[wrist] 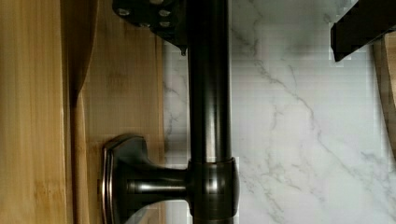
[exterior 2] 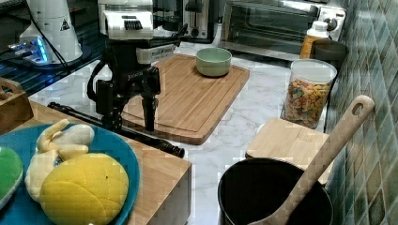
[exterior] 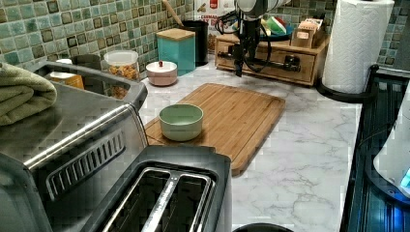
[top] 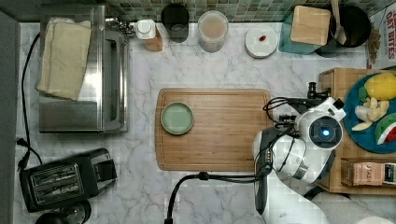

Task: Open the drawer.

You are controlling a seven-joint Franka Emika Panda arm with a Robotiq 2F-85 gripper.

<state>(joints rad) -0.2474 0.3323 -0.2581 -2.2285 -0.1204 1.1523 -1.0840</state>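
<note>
marble counter [top: 224, 60] carries cutting board [top: 219, 140], toaster [top: 65, 179].

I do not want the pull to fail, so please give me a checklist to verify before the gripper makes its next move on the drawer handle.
1. Handle between the fingers of the gripper: ok, one finger on each side.
2. Fingers closed on the bar: not ok, open with a gap.
3. Drawer starting position: ok, front looks flush.
4. Pull path: ok, bare marble lies before the cutting board.
5. Blue fruit plate on top stays steady during the pull: cannot tell.
</note>
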